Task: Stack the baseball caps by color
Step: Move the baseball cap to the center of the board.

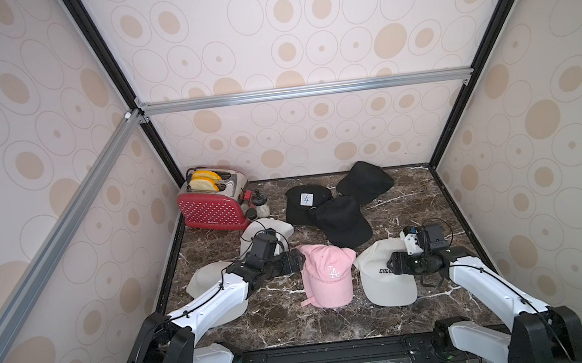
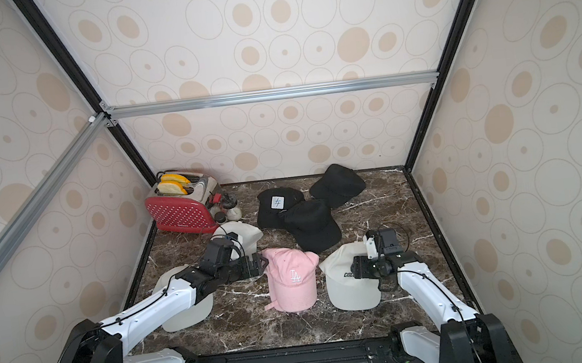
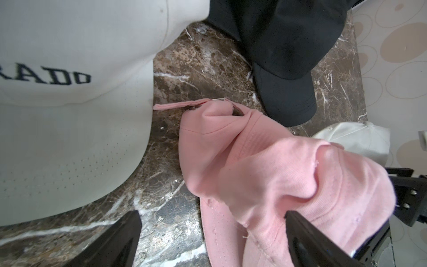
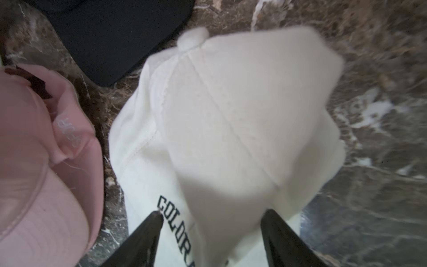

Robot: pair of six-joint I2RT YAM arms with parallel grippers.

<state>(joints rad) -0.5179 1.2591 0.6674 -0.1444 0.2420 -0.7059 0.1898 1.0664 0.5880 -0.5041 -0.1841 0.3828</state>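
Right gripper (image 4: 212, 213) hangs over the off-white COLORADO cap (image 4: 231, 104) near the right edge of the table (image 1: 297, 329). Its fingers straddle the crown, and whether they pinch it cannot be told. Left gripper (image 3: 212, 216) is wide open, one finger touching the pink cap (image 1: 327, 274) mid-table. Best to grasp the crown deeply and lift straight up, clear of the pink cap.

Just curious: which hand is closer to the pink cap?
Left. The left hand touches the pink cap; the right hand is over the off-white COLORADO cap beside it.
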